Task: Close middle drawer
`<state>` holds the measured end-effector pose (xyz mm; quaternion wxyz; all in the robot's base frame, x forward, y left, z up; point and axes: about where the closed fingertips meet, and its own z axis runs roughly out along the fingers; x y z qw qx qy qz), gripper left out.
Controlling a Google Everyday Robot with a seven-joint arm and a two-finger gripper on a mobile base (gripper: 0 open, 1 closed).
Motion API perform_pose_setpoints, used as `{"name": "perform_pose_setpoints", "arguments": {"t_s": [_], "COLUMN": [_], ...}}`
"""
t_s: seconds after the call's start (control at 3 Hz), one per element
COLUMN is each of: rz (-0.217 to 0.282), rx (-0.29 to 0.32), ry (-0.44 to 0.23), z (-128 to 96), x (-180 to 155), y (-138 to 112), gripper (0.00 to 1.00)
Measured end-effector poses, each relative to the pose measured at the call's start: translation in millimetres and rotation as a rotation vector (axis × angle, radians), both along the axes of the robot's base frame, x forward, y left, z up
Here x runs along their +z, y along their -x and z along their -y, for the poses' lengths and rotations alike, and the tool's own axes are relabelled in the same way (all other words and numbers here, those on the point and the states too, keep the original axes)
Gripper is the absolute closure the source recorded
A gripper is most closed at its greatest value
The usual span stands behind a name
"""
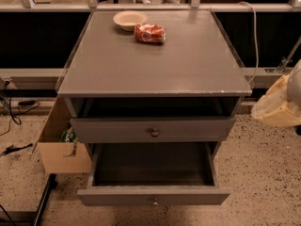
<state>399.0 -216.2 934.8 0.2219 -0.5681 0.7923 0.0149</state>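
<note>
The middle drawer (154,197) is pulled far out of the grey cabinet (155,65). Its empty inside faces up and a small round knob sits at the centre of its front. Above it, the uppermost drawer (154,130) stands out a little, with a dark gap under the cabinet top. The lowest drawer is hidden beneath the open one. My gripper (277,108) is a cream shape at the right edge, level with the uppermost drawer. It is off to the right of the cabinet and touches nothing.
A pale bowl (130,20) and a red can (149,33) lying on its side are at the back of the cabinet top. A cardboard box (59,147) stands on the floor left of the cabinet. Cables lie on the floor at far left (14,149). A rail (150,6) runs behind.
</note>
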Motion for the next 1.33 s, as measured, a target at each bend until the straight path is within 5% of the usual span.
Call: {"name": "perform_pose_setpoints", "arguments": {"t_s": [1.0,1.33], "rz": [-0.031,-0.125], "rx": [-0.056,-0.107], "ry": [-0.166,-0.267], "z": [-3,4], "x": [-98,-154], "y": [18,40], "gripper": [1.0,1.0]}}
